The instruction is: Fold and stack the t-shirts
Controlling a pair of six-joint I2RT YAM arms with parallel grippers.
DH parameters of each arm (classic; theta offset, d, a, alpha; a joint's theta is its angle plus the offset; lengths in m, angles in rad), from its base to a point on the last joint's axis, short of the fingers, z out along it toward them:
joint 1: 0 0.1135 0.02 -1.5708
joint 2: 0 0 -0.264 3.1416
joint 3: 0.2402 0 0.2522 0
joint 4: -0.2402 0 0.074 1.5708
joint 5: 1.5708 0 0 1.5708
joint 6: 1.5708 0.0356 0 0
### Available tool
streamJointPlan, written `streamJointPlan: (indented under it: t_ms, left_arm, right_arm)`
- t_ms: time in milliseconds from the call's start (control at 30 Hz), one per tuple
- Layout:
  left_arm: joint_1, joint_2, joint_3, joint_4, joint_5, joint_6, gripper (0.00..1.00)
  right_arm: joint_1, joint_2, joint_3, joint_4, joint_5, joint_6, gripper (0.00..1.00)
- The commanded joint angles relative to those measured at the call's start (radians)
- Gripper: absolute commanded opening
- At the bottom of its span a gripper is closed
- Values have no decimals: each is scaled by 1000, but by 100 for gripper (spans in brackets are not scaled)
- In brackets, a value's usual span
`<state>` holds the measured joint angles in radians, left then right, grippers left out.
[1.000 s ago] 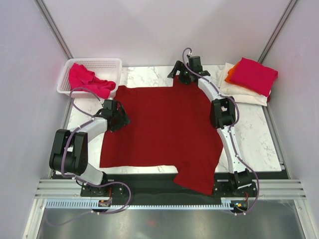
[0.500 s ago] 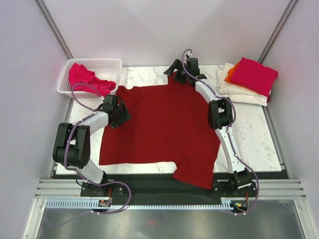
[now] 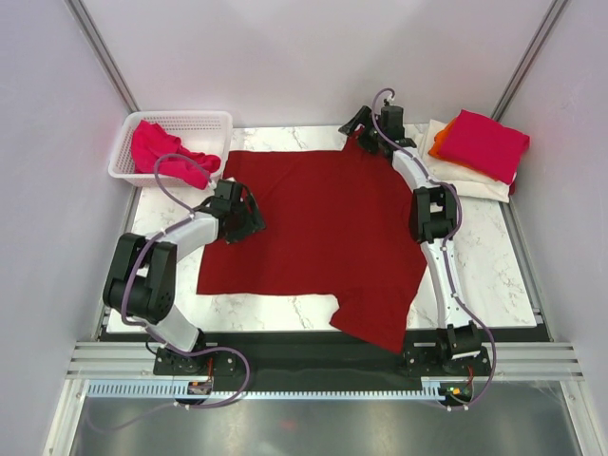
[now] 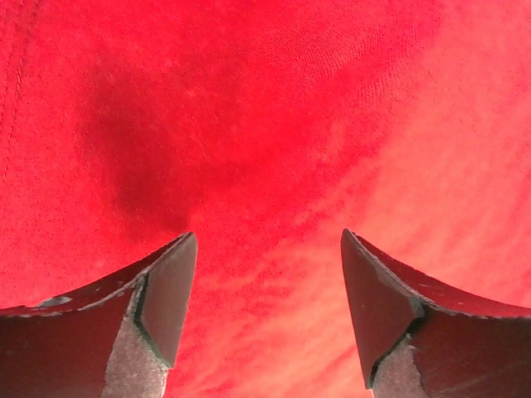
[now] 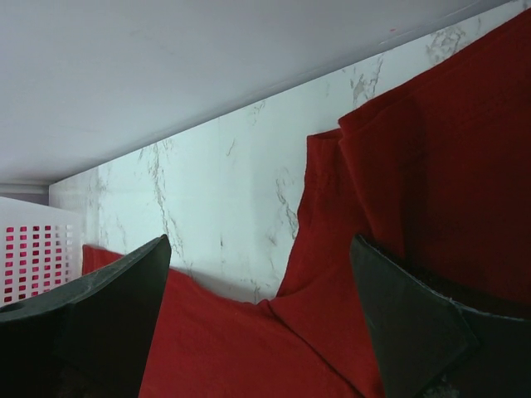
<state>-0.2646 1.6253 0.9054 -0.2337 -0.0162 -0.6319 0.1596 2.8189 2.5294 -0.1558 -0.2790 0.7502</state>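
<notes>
Marble bench [image 3: 494,256] has the dark red t-shirt [image 3: 323,228] spread flat, not folded yet. My left pincer [image 4: 267,240] and right pincer [image 5: 259,240] are both splayed over it, pinching nothing. Folded stack [image 3: 480,142] sits far right; pink t-shirt [image 3: 161,152] waits in the basket [image 3: 180,118].

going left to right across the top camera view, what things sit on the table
white mesh basket holding a crumpled pink t-shirt → dark red t-shirt spread flat, one corner hanging over the near edge → stack of folded t-shirts, pink on top
</notes>
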Motion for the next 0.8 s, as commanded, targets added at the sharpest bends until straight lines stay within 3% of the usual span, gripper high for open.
streamJointPlan:
  t_ms: [0,167,367,500,533,633,767]
  left_arm:
    - [-7,-94,17,-16,1,-22,78]
    - [-7,-303,27,-176,-95,40,81]
    - [19,-553,-49,-368,-142,57,84]
    - [148,-645,-161,-429,-93,43,85]
    - [187,-668,-180,-429,-93,43,85]
    - [203,-668,-158,-429,-93,43,85]
    - [255,-596,-215,-429,-93,43,85]
  right_arm:
    - [-5,-7,3,-30,-23,-25,98]
    - [8,-105,-23,22,-120,-25,98]
    - [15,-393,-240,-33,-117,-60,98]
    - [101,-721,-568,-172,49,-198,98]
    - [127,-780,-639,-191,155,-257,98]
    - [205,-1008,-937,-185,265,-288,98]
    - [230,-1252,-1312,-92,230,-215,98]
